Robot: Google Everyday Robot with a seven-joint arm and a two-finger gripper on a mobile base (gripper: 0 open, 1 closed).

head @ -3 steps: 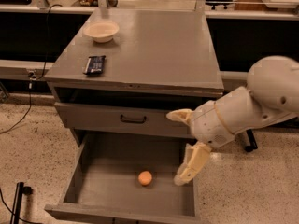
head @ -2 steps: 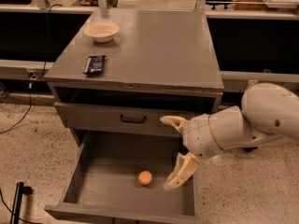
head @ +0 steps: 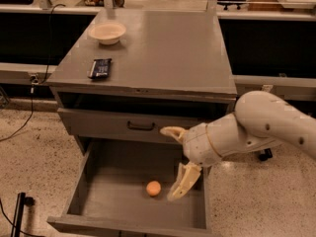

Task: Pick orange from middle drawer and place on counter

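Observation:
The orange lies on the floor of the open middle drawer, near its centre. My gripper hangs over the drawer's right part, just right of and above the orange, not touching it. Its two cream fingers are spread wide: one finger points left by the upper drawer front, the other fingertip reaches down close beside the orange. The gripper is open and empty. The counter is the grey top of the cabinet above.
A cream bowl stands at the counter's back left and a dark flat packet lies near its left front. The closed upper drawer front with a dark handle is just above the open drawer. Speckled floor surrounds the cabinet.
My gripper and arm have moved left and down into the drawer, closer to the orange. The orange has not moved.

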